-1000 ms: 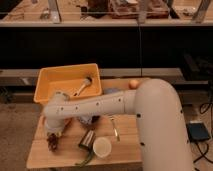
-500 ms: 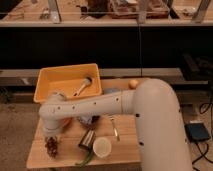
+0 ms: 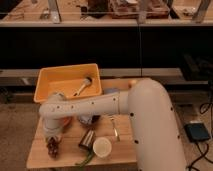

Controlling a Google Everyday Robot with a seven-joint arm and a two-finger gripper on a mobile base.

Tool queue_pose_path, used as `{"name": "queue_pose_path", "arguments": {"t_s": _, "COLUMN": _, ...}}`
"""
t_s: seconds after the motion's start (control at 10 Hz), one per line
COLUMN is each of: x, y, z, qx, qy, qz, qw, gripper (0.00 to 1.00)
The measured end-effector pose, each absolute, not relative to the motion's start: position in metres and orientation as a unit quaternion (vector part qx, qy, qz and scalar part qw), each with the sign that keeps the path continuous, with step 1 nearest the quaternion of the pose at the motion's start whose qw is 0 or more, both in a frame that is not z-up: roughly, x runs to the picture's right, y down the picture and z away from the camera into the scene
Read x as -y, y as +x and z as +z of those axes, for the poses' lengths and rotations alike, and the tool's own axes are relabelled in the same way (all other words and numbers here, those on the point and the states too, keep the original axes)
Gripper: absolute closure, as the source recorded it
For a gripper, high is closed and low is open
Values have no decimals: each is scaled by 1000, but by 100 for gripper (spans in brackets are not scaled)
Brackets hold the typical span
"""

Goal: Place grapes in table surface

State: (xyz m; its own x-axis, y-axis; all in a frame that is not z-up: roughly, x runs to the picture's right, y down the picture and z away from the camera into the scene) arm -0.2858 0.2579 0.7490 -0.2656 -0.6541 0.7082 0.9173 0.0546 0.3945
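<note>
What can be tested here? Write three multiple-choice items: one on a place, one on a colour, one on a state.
1. Where are the grapes?
A. In the tub
B. At the table's front left, right under the end effector
C. At the table's back right corner

2. What colour is the tub?
A. Yellow
B. Blue
C. White

3. What state is the tub in?
A. Overturned
B. Filled with grapes
C. Upright, holding one utensil

Answers:
1. B: the grapes sit at the front left of the table, with the end effector just above them.
2. A: the tub is plainly yellow.
3. C: its open side faces up and a single utensil lies inside.
</note>
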Motion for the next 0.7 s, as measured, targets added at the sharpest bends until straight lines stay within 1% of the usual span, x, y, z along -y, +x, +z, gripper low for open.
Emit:
{"name": "queue_pose_path", "arguments": {"t_s": 0.3, "x": -259, "y": -282, "z": 748, "qx": 414, "qy": -117, "qz": -670, "qw": 604, "gripper": 20}}
{"name": "queue_pose_path", "arguments": {"t_s": 0.7, "x": -257, "y": -289, "z": 747, "qx": 415, "qy": -113, "qz": -672, "qw": 602, "gripper": 20}}
